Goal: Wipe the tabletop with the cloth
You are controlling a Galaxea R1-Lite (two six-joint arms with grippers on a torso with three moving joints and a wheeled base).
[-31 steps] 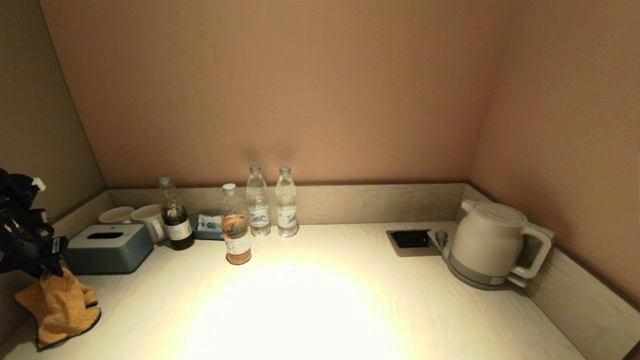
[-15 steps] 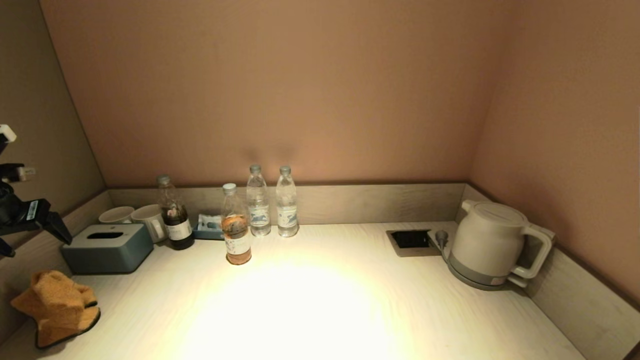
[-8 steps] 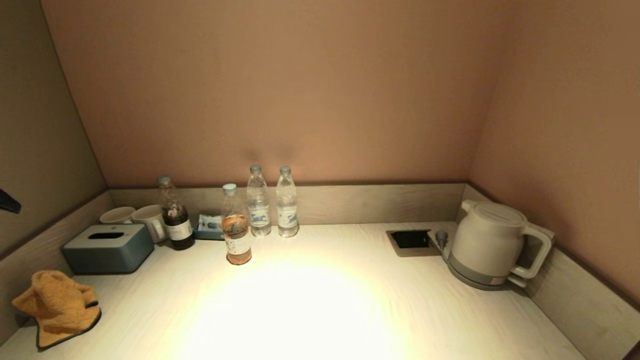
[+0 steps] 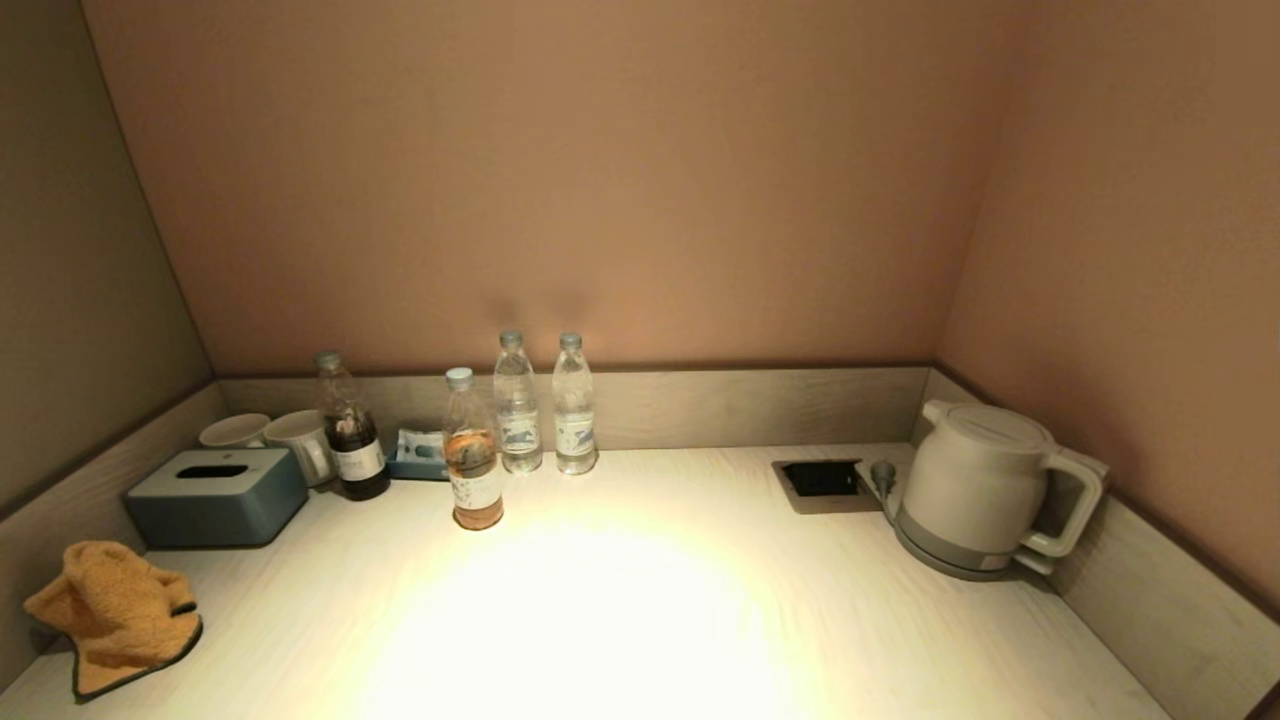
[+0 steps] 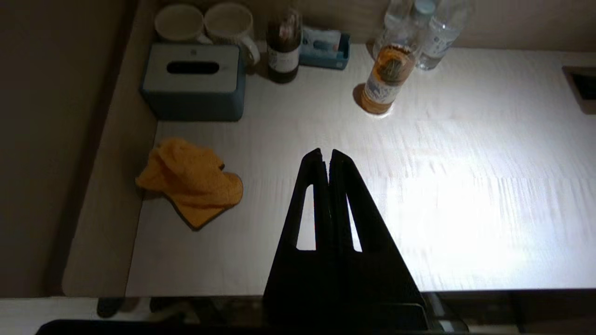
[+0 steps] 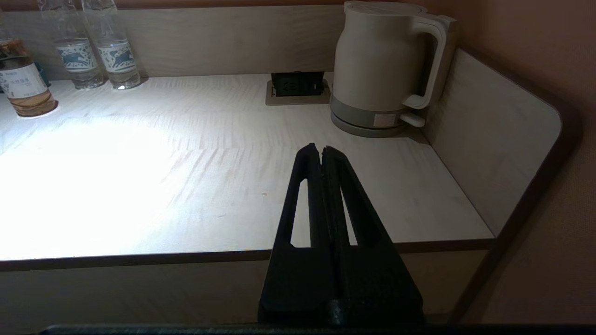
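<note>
The orange cloth lies crumpled on the pale tabletop at its near left corner, against the left side panel; it also shows in the left wrist view. Neither gripper shows in the head view. My left gripper is shut and empty, held back above the table's front edge, apart from the cloth. My right gripper is shut and empty, held back at the front edge on the right side.
A blue-grey tissue box, two mugs, a dark bottle, an orange-drink bottle and two water bottles stand at the back left. A white kettle and a recessed socket are at the back right.
My left gripper let go of the cloth, rose and drew back out of the head view. The cloth stays crumpled at the near left corner.
</note>
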